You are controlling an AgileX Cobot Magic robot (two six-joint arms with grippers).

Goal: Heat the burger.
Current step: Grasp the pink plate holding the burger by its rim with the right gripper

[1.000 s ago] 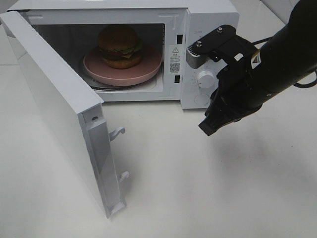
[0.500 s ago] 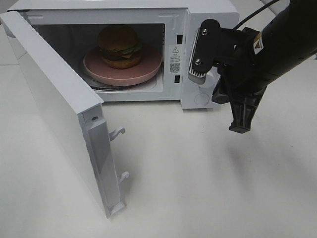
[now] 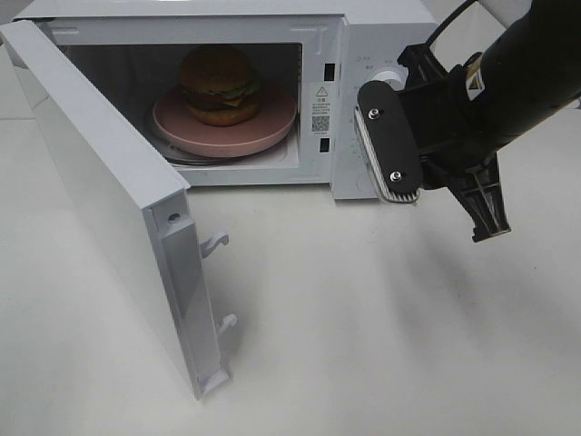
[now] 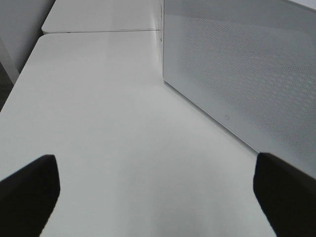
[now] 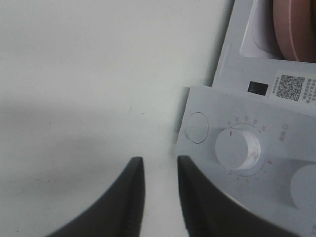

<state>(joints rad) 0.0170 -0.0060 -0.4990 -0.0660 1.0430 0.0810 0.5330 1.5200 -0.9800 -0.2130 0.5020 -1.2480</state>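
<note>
Burger is seen inside the microwave, whose door should be shut fully before the dial is turned by the slightly parted, empty right gripper.

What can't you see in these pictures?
- Exterior high view: the right arm covers the lower dial of the microwave.
- Right wrist view: the burger is outside the frame; only the rim of the pink plate shows.
- Exterior high view: print on the sticker is too small to read.
- Left wrist view: the edge cuts the left gripper down to fingertips.
</note>
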